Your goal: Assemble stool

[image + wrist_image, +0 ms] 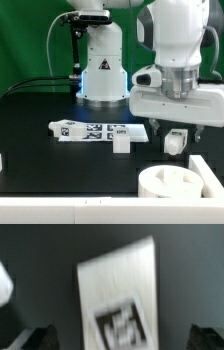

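Near the table's [35, 150] front edge, toward the exterior view's right, lies the stool's round seat [170, 182]. Just behind it sits one short white leg [175, 143], beneath the gripper [180, 128], whose jaws stand wide apart and grasp nothing. A second leg [121, 141] sits at the front edge of the marker board [88, 130], near the table's middle. The wrist view is blurred.

marker board [85, 129]: centre, before arm base [103, 70]
leg [122, 143]: just before the marker board's end on the exterior view's right
second leg [175, 142]: further to the exterior view's right, apart
seat [180, 183]: before second leg
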Motion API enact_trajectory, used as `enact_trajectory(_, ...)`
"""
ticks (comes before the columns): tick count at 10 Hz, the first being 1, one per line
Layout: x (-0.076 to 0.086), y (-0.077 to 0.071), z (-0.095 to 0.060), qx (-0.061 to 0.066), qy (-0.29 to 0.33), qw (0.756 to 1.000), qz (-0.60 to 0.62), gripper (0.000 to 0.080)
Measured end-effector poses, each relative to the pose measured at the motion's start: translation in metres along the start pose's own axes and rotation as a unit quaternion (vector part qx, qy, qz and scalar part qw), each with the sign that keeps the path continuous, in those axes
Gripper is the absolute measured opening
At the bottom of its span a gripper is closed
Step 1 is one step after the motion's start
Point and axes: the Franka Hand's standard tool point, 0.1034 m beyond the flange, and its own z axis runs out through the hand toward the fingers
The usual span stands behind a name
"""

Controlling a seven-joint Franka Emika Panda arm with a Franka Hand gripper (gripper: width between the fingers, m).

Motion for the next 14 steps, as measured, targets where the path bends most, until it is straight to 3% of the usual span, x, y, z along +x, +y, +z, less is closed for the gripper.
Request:
enact_trajectory(2,-0.005,-0.003,0.004,-0.002,-0.002,1.0,-0.01,0.0649)
enact_trajectory(4,-0.005,-0.002,0.005,-0.002,-0.003,0.999,-0.035,0.0392)
enact_trajectory(5,-0.005,-0.003,0.005,-0.002,-0.003,0.999,-0.036,0.032)
enact_trajectory(6,-0.001,-0.004,0.0,-0.001,0.0,0.992,-0.123,0.032)
enact_trajectory(7,0.006,-0.004,-0.003,0.004,0.01,0.977,-0.215,0.032)
enact_trajectory(8,0.012,0.0,-0.002,0.006,0.014,0.942,-0.335,0.032)
enact_trajectory(10,0.012,0.001,-0.001,0.006,0.013,0.927,-0.375,0.032)
enact_trajectory(12,0.012,0.001,-0.001,0.003,0.014,0.893,-0.45,0.032)
enact_trajectory(14,0.003,-0.011,-0.002,-0.017,0.02,0.787,-0.616,0.032)
